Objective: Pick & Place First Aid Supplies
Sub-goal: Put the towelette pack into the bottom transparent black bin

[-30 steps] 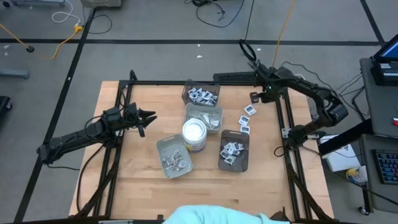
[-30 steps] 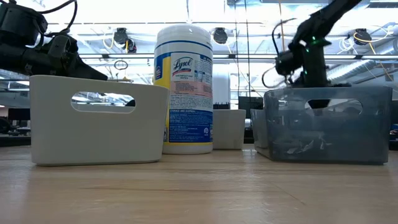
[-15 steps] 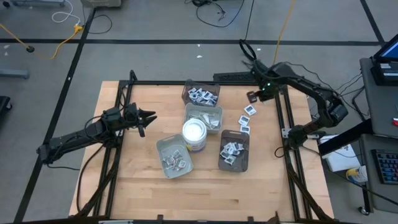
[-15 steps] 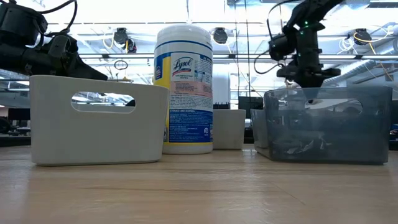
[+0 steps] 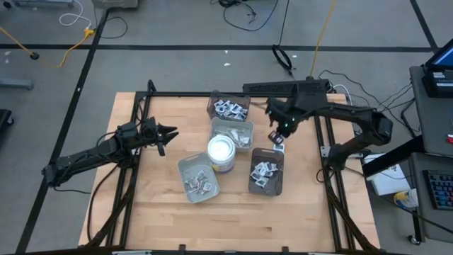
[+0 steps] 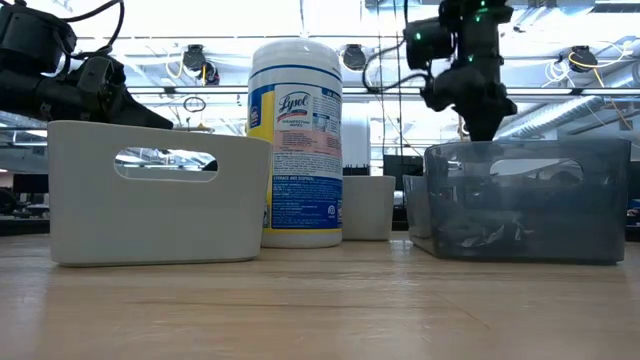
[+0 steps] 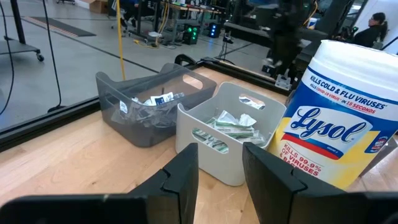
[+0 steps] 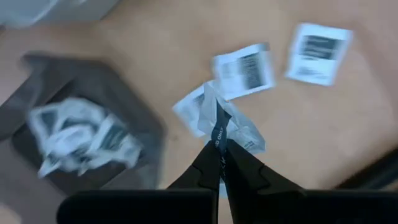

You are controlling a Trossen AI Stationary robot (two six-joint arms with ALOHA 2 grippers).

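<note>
Plainly, from the high view, the right pincer hangs over the tabletop toward its right edge, above the few loose packets that lie on bare wood just beyond the dark tray. More first aid supplies sit in that tray, in the dark tray at the far edge, in the pale tray beside it and in the pale tray nearer the front. The white tub stands between them. The left pincer waits near the left edge, its fingers spread.

In the low view, the right arm rises behind the dark tray; its fingertips are hidden by the tray wall.

In the left wrist view, the left pincer is parted and holds nothing, facing the pale tray with green-white strips inside.

In the right wrist view, the right pincer is pinched together on a crumpled white packet, gripped at its edge. Three square packets lie flat on the wood beyond it, apart from the dark tray.

These packets look feather-light, thin and limp, so I judge they will flop and flutter when carried. Their glossy wrap may slip. Lying flat, they offer little to hold; a raised edge or corner is probably the best place to pinch.
</note>
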